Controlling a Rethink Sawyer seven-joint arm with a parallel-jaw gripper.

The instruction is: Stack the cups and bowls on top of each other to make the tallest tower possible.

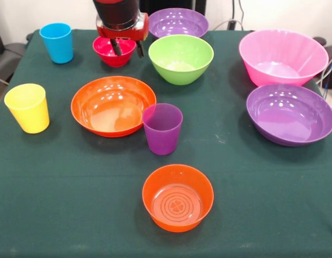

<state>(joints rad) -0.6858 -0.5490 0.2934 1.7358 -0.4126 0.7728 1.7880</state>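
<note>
Cup (163, 129) between two bowls (113, 106) (178, 197) — touching the rear one.

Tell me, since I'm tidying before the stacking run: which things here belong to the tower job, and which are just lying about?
For the job:
blue cup, yellow cup, purple cup
red bowl, lime bowl, wide orange bowl, small orange bowl, two purple bowls, pink bowl
pincer

Lying about:
cables

High front view across table (58, 215)
</note>
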